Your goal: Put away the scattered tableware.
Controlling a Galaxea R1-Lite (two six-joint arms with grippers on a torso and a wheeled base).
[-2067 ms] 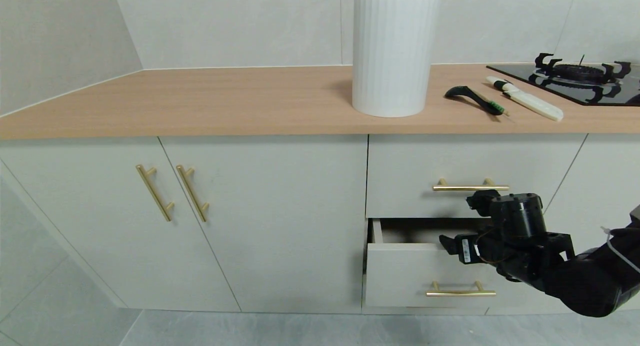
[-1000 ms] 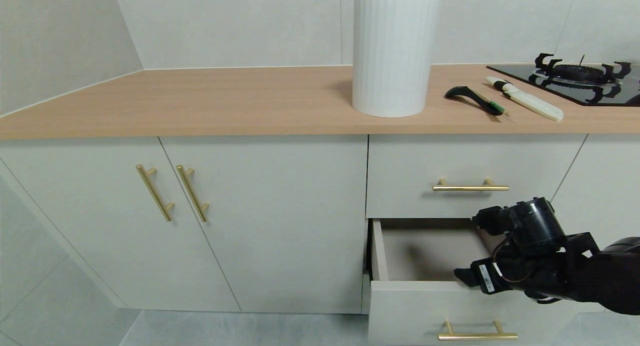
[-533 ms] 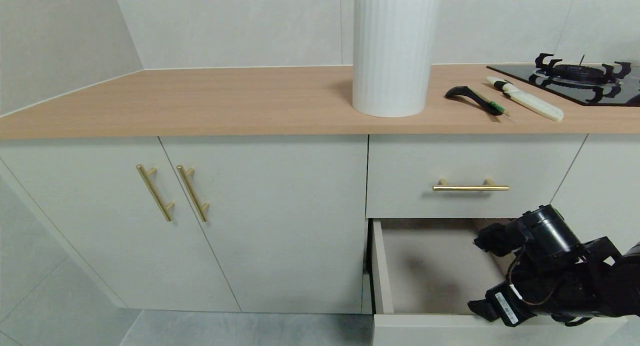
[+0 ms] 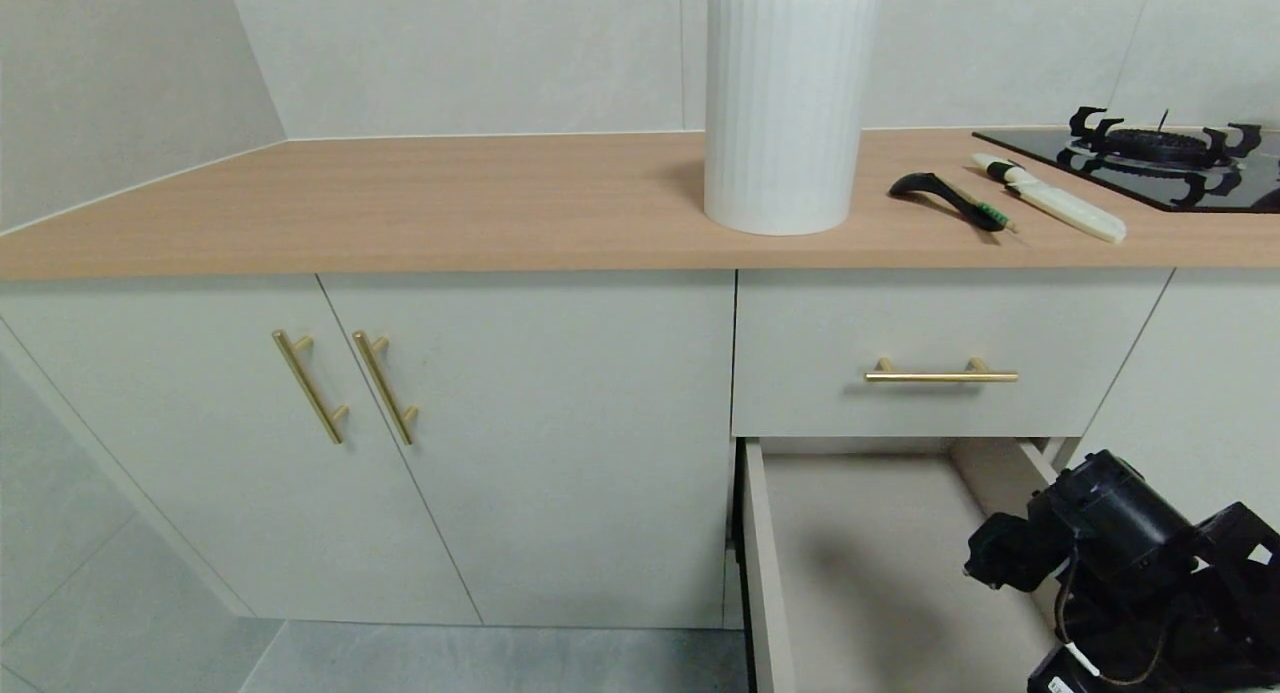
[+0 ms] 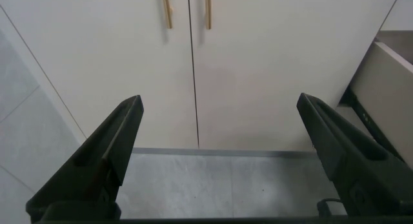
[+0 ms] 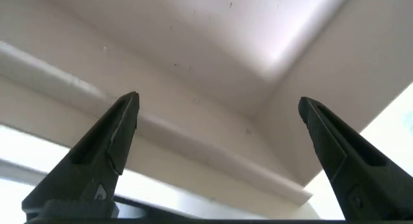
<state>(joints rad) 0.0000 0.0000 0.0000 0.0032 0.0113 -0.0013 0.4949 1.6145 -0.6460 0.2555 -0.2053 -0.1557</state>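
On the wooden counter lie a black-handled utensil [image 4: 950, 200] and a white knife [image 4: 1050, 196], side by side to the right of a tall white ribbed container [image 4: 783, 103]. Below them the lower drawer [image 4: 762, 563] is pulled far out, its beige floor bare. My right gripper [image 4: 1020, 623] hangs over the drawer's near right part, open with nothing between its fingers; the right wrist view has the right gripper [image 6: 218, 101] facing an inner corner of the drawer [image 6: 258, 75]. My left gripper [image 5: 218, 106] is open, low in front of the cabinet doors [image 5: 193, 50].
A black gas hob [image 4: 1160, 163] sits at the counter's far right. The upper drawer [image 4: 940, 376] is closed above the open one. Two cabinet doors [image 4: 340, 383] with gold handles stand closed to the left. Grey floor [image 5: 219, 185] lies beneath.
The lower drawer has slid much further out toward me. My right gripper has moved toward me with the drawer's front, which has left the head view.
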